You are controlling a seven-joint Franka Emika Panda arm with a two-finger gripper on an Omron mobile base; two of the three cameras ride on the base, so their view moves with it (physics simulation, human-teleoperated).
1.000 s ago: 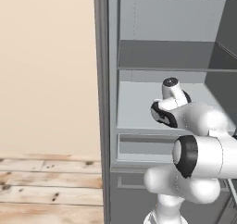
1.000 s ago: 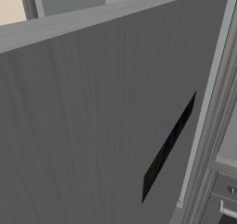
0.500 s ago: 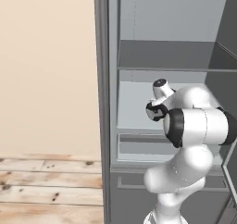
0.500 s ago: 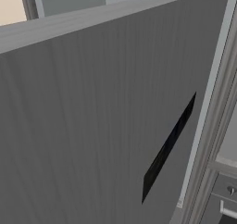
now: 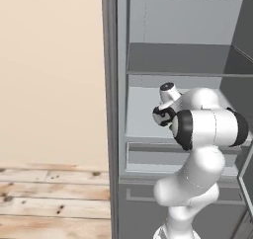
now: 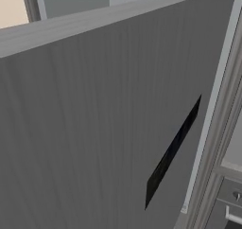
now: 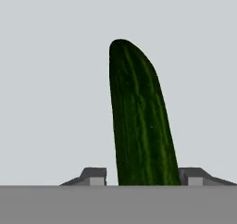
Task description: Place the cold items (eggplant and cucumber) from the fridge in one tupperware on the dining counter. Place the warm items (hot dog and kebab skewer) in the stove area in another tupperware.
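A dark green cucumber (image 7: 139, 116) rises between the fingertips of my gripper (image 7: 144, 177), against a pale grey fridge shelf. The jaws have drawn in around its lower end. The right fingertip (image 7: 194, 177) touches its side, and a thin gap shows at the left fingertip (image 7: 95, 177). I cannot tell whether the grip is firm. In the left base view my hand (image 5: 165, 107) reaches into the open fridge over the middle shelf (image 5: 141, 129). The arm hides the cucumber there. The eggplant, hot dog, kebab skewer and tupperware are out of view.
The open grey fridge door (image 6: 94, 119) with its dark handle slot (image 6: 172, 152) stands close on the right. The fridge's left wall (image 5: 109, 109) borders a beige room wall. An upper shelf (image 5: 178, 60) and a drawer (image 5: 148, 156) sit above and below my hand.
The jaws have narrowed from wide apart. The arm's elbow has swung left and upward in the left base view, with the hand staying over the middle shelf.
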